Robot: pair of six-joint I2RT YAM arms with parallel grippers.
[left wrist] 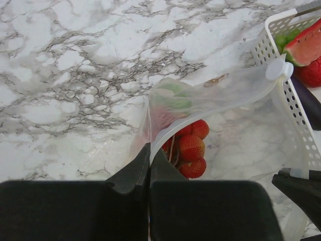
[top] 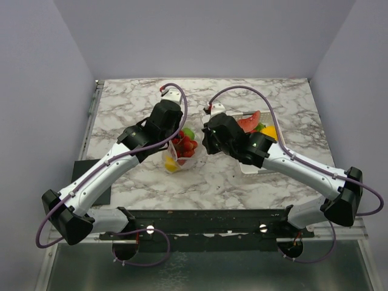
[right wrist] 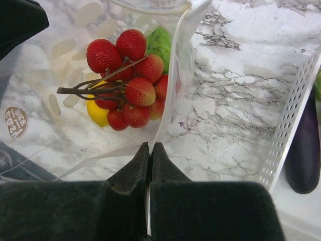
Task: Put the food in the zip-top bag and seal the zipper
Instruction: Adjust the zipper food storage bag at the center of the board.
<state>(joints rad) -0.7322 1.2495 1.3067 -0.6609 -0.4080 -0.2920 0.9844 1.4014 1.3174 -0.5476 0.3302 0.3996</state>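
The clear zip-top bag (top: pixel 180 154) stands open at mid-table between my two grippers. It holds red berries (right wrist: pixel 128 75), a yellow lemon (right wrist: pixel 96 113) and a green lime (right wrist: pixel 160 41). My left gripper (left wrist: pixel 150 148) is shut on the bag's whitish zipper strip (left wrist: pixel 210 100) at one side. My right gripper (right wrist: pixel 150 146) is shut on the bag's mouth edge (right wrist: pixel 175 75) at the other side. The red watermelon slice (left wrist: pixel 307 44), green grapes (left wrist: pixel 285 39) and a purple piece (right wrist: pixel 304 150) lie in the white basket (left wrist: pixel 291 105).
The white basket (top: pixel 245 165) sits right of the bag, partly under my right arm, with a yellow fruit (top: pixel 269 131) in it. A dark mat (top: pixel 100 194) lies at the near left. Grey walls close the table's sides and back.
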